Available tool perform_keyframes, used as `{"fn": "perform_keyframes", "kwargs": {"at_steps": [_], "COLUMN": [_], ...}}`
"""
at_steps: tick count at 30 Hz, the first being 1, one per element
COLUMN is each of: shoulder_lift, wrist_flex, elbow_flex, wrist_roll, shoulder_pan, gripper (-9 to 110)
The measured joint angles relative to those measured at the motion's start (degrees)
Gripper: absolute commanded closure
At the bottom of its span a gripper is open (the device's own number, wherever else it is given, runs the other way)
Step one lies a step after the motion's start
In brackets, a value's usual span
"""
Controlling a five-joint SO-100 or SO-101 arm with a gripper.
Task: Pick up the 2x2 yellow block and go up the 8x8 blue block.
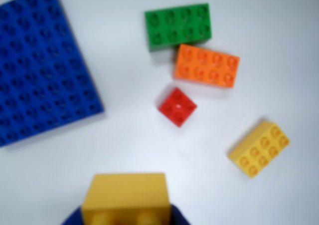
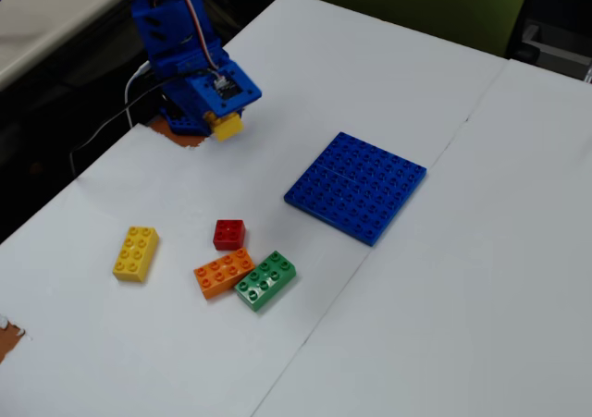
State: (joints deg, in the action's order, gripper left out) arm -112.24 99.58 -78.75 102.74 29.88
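Clamped tight on the 2x2 yellow block (image 2: 227, 125), the gripper (image 2: 222, 121), and lifted clear of the white table (image 2: 388, 343). Carried high, likely so the brick passes over everything below. In the wrist view, filling the bottom edge, the same yellow block (image 1: 124, 195), blue fingers (image 1: 177, 217) just showing at its sides. Ahead and to the left of the gripper there, flat and bare, the 8x8 blue block (image 1: 42, 65): the landing spot, well apart. Ahead and to the right, bunched loosely, the red brick (image 1: 177, 106), orange brick (image 1: 207, 65), green brick (image 1: 178, 26); off alone, the longer yellow brick (image 1: 259, 148). Next, by the look of it, a swing across to the baseplate.
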Motion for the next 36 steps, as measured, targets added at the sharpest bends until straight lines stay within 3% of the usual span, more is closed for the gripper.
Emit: {"fn": "perform_keyframes", "kwargs": {"at_steps": [3, 7, 12, 23, 36], "shoulder_lift": [-0.9, -1.0, 3.8, 26.6, 41.1], "wrist_flex": [-1.8, -5.3, -7.4, -0.1, -0.4], "elbow_flex": [3.3, 5.8, 15.1, 46.3, 45.0], "wrist_roll": [-10.0, -14.9, -15.0, -8.4, -4.8], "shoulder_pan": [-7.6, -14.5, -20.3, -25.3, -25.5], "gripper": [95, 95, 95, 95, 95]}}
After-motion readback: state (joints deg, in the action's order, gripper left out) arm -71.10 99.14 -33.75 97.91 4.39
